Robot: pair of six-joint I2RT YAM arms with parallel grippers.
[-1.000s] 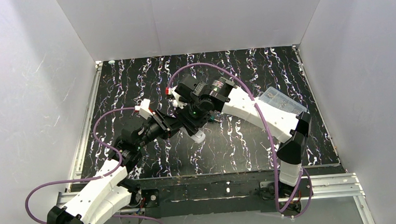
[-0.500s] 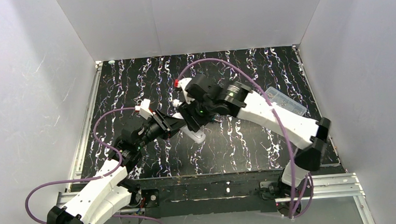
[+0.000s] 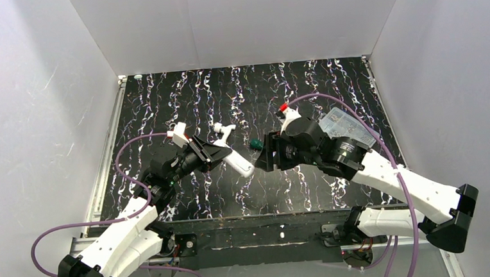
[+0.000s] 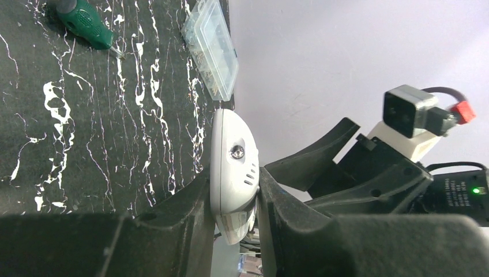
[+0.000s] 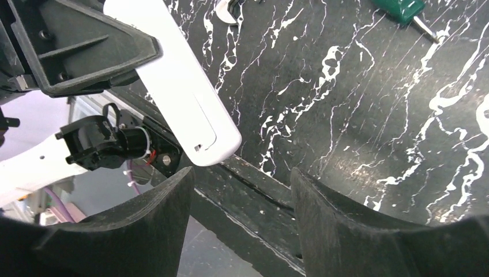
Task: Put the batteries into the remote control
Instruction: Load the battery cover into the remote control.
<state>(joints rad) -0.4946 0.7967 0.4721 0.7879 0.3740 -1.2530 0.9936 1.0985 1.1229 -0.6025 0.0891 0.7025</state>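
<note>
Black white-veined table (image 3: 163, 98), white walls (image 3: 242, 23) on 3 sides, clear box (image 3: 347, 124) by the right edge. L gripper (image 3: 221, 154) clamps the remote control (image 3: 237, 163), raised over the table's middle. R gripper (image 3: 261, 155) is spread wide, empty, just right of its free end.

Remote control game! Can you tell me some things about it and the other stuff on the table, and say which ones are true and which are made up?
1. The left fingers are squeezing the remote control. True.
2. The right fingers are pinching a battery. False: they are spread open with nothing between them.
3. The green screwdriver lies on the table. True.
4. The clear box is held up in the air by the right fingers. False: it sits on the table, near the far right edge.
</note>
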